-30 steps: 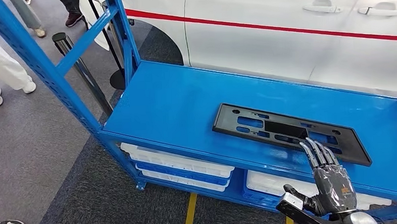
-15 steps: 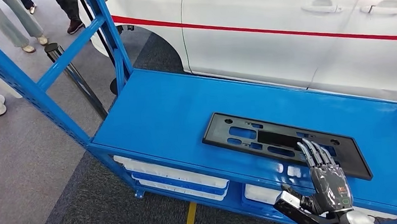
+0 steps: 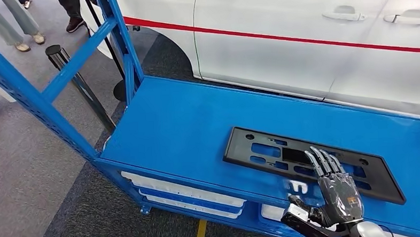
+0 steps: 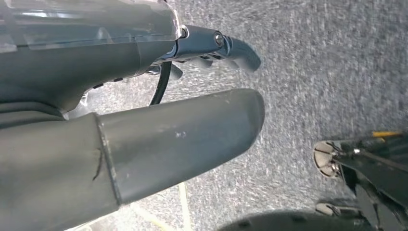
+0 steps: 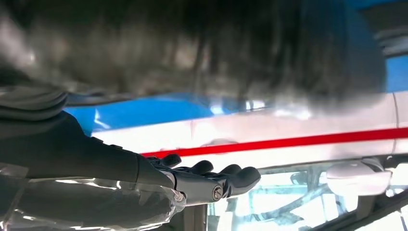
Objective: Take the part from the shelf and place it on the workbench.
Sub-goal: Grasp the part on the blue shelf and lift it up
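Right hand (image 3: 336, 190) farther over part (image 3: 311, 163).

A white car (image 3: 301, 50) with a red stripe (image 3: 279, 38) stands behind. White trays (image 3: 184, 192) occupy the lower level. People's shoes (image 3: 30, 42) rest on grey carpet (image 3: 28, 158).

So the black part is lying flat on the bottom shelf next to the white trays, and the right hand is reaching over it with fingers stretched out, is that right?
Not quite. The black part lies flat on the top blue shelf, not the bottom one; the white trays sit on the level below it. The head view shows this. The rest holds: the right hand reaches over the part with fingers stretched out.
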Motion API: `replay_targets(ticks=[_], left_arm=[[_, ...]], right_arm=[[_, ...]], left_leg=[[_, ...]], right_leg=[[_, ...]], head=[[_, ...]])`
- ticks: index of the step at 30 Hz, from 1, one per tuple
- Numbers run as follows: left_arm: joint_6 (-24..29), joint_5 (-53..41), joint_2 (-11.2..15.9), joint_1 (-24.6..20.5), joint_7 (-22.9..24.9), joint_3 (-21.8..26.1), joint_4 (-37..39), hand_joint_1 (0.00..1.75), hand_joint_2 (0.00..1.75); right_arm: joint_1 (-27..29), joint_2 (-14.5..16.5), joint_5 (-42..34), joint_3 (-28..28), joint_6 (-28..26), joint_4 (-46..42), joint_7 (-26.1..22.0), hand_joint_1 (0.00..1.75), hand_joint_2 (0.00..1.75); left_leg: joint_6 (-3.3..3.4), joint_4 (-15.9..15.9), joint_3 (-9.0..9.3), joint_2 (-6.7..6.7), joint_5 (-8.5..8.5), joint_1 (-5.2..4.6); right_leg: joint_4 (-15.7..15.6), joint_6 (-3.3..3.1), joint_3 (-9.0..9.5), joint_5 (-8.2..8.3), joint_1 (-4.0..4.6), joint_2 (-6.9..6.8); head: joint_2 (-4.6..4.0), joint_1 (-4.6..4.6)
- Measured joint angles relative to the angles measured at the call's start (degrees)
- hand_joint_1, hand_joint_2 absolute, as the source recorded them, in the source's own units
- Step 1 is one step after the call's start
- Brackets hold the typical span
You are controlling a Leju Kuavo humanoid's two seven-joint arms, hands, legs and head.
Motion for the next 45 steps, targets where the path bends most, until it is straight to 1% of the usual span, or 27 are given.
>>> replay_targets(ticks=[1, 2, 3, 4, 5, 6, 7, 8, 9, 10, 12, 14, 17, 21, 23, 26, 28, 33, 43, 44, 45], left_arm=[[0.0, 0.0, 0.0, 0.0, 0.0, 0.0, 0.0, 0.0, 0.0], [0.0, 0.0, -0.1, 0.0, -0.1, 0.0, 0.0, 0.0, 0.0], [0.0, 0.0, -0.1, -0.1, -0.2, 0.0, 0.0, 0.0, 0.0], [0.1, 0.0, -0.1, -0.1, -0.3, 0.0, 0.0, 0.0, 0.0], [0.1, 0.0, -0.1, -0.1, -0.4, 0.0, 0.0, 0.0, 0.0], [0.1, 0.1, -0.1, -0.1, -0.5, 0.0, 0.0, 0.0, 0.0], [0.2, 0.1, -0.1, -0.1, -0.6, 0.0, 0.0, 0.0, 0.0], [0.2, 0.2, -0.1, 0.0, -0.8, 0.0, 0.0, 0.0, 0.0], [0.1, 0.3, -0.1, -0.1, -1.0, 0.0, 0.0, 0.0, 0.0], [0.1, 0.4, -0.1, -0.1, -1.2, 0.0, 0.0, 0.0, 0.0], [0.0, 0.5, -0.1, -0.1, -1.6, 0.0, 0.0, 0.0, 0.0], [-0.2, 0.7, 0.0, -0.1, -2.0, 0.0, 0.0, 0.0, 0.0], [-0.5, 1.0, -0.1, -0.2, -2.7, 0.0, 0.0, 0.0, 0.0], [-1.1, 1.2, 0.0, -0.1, -3.4, 0.0, 0.0, 0.0, 0.0], [-1.2, 1.3, 0.0, -0.1, -3.5, 0.0, 0.0, 0.0, 0.0], [-1.7, 1.6, 0.0, -0.1, -4.0, 0.0, 0.0, 0.0, 0.0], [-2.1, 1.7, 0.0, -0.1, -4.3, 0.0, 0.0, 0.0, 0.0], [-2.2, 1.8, 0.0, -0.1, -4.7, 0.0, 0.0, 0.0, 0.0], [-2.9, 1.7, 0.0, -0.1, -5.5, -0.2, 0.0, 0.0, 0.0], [-3.0, 1.6, 0.0, -0.1, -5.5, -0.3, 0.0, 0.0, 0.0], [-3.0, 1.6, 0.0, -0.1, -5.5, -0.4, 0.0, 0.0, 0.0]], right_arm=[[-0.1, 0.0, 0.0, 0.0, 0.0, 0.1, 0.0, 0.0, 1.75], [-0.1, 0.0, 0.0, 0.1, 0.0, 0.2, 0.1, 0.0, 1.75], [-0.1, 0.0, 0.1, 0.2, 0.1, 0.3, 0.2, 0.0, 1.75], [-0.1, 0.0, 0.1, 0.4, 0.2, 0.5, 0.3, 0.0, 1.75], [-0.1, 0.0, 0.2, 0.6, 0.4, 0.7, 0.5, 0.0, 1.75], [-0.1, 0.0, 0.3, 0.8, 0.6, 0.8, 0.7, 0.0, 1.75], [-0.1, 0.0, 0.4, 1.0, 0.8, 1.0, 0.9, 0.0, 1.75], [-0.2, 0.0, 0.5, 1.2, 1.0, 1.1, 1.2, 0.0, 1.75], [-0.2, 0.1, 0.6, 1.4, 1.1, 1.2, 1.4, 0.0, 1.75], [-0.2, 0.1, 0.7, 1.7, 1.1, 1.3, 1.6, 0.0, 1.75], [-0.3, 0.1, 1.3, 2.5, 1.1, 1.7, 2.0, 0.0, 1.75], [-0.4, 0.1, 2.1, 3.4, 1.3, 2.1, 2.4, 0.0, 1.75], [-0.9, 0.1, 3.0, 4.5, 1.6, 2.9, 2.8, 0.0, 1.75], [-1.9, 0.2, 3.6, 5.7, 1.9, 4.4, 3.2, 0.0, 1.75], [-2.4, 0.2, 3.8, 6.0, 1.9, 5.1, 3.4, 0.0, 1.75], [-3.2, 0.5, 5.1, 6.5, 1.8, 6.0, 4.4, 0.0, 1.75], [-4.0, 0.8, 6.1, 6.8, 1.7, 6.8, 4.9, 0.0, 1.75], [-5.6, 1.6, 7.1, 7.0, 1.0, 8.9, 5.2, 0.0, 1.75], [-10.1, 4.3, 9.6, 6.6, -3.0, 14.7, 6.8, 0.0, 1.75], [-10.6, 4.5, 10.3, 6.4, -3.5, 15.5, 7.4, 0.06, 1.75], [-11.2, 4.7, 11.4, 6.1, -4.1, 16.3, 8.0, 0.4, 1.75]], left_leg=[[0.26, -0.3, 0.36, 0.04, -0.03, 0.02], [0.45, -0.4, 0.57, 0.06, -0.15, -0.04], [0.55, -0.3, 0.73, 0.04, -0.32, -0.12], [0.61, -0.3, 0.93, 0.02, -0.52, -0.21], [0.59, -0.2, 1.18, -0.02, -0.76, -0.26], [0.53, -0.1, 1.48, -0.07, -1.04, -0.28], [0.42, 0.1, 1.84, -0.12, -1.41, -0.28], [0.25, 0.2, 2.08, -0.16, -1.8, -0.3], [-0.02, 0.5, 2.24, -0.2, -2.19, -0.37], [-0.18, 0.7, 2.3, -0.22, -2.57, -0.47], [-0.04, 1.0, 2.28, -0.24, -2.93, -0.68], [0.29, 0.7, 2.41, -0.22, -2.94, -0.72], [0.16, 0.4, 2.61, -0.21, -2.9, -0.7], [0.0, 0.2, 2.69, -0.21, -2.83, -0.67], [-0.22, 0.1, 2.7, -0.21, -2.81, -0.66], [-0.81, 0.1, 2.7, -0.21, -2.81, -0.62], [-0.95, 0.1, 2.73, -0.2, -2.81, -0.61], [-0.96, 0.1, 2.84, -0.18, -2.82, -0.62], [-0.95, 0.2, 2.87, -0.16, -2.82, -0.68], [-0.95, 0.2, 2.87, -0.16, -2.82, -0.69], [-0.95, 0.2, 2.87, -0.16, -2.82, -0.69]], right_leg=[[3.1, 0.06, -1.6, -1.52, -0.06, -0.04], [6.9, 0.14, -3.74, -3.14, -0.07, -0.05], [10.4, 0.25, -5.97, -4.28, -0.09, -0.05], [12.8, 0.32, -7.71, -4.52, -0.11, -0.05], [13.2, 0.35, -8.47, -3.55, -0.12, -0.05], [11.5, 0.33, -8.2, -1.65, -0.12, -0.07], [7.8, 0.24, -6.87, 1.01, -0.13, -0.09], [4.1, 0.08, -5.31, 3.02, -0.11, -0.12], [0.9, -0.11, -4.0, 4.38, 0.0, -0.13], [-1.2, -0.28, -3.09, 5.08, 0.03, -0.09], [-1.9, -0.47, -2.73, 5.05, 0.18, 0.09], [-1.9, -0.61, -2.66, 5.0, 0.23, 0.23], [-1.9, -0.89, -2.65, 4.83, 0.3, 0.24], [-1.9, -1.07, -2.64, 4.76, 0.34, 0.22], [-1.8, -1.14, -2.64, 4.74, 0.35, 0.2], [-1.8, -1.17, -2.63, 4.74, 0.36, 0.2], [-1.8, -1.17, -2.59, 4.74, 0.35, 0.2], [-1.8, -1.16, -2.44, 4.76, 0.27, 0.19], [-1.9, -0.99, -2.32, 4.87, 0.09, 0.2], [-1.9, -0.98, -2.31, 4.87, 0.09, 0.2], [-1.9, -0.97, -2.3, 4.88, 0.08, 0.2]], head=[[0.0, 0.02], [0.0, 0.03], [0.0, 0.02], [0.0, 0.02], [0.0, 0.02], [0.0, 0.02], [0.0, 0.02], [0.0, 0.02], [0.0, 0.03], [0.0, 0.02], [0.0, -0.02], [0.0, -0.05], [0.0, -0.06], [0.0, -0.06], [0.0, -0.06], [0.0, -0.05], [0.0, -0.04], [0.0, -0.04], [0.0, -0.04], [0.0, -0.04], [0.0, -0.04]])
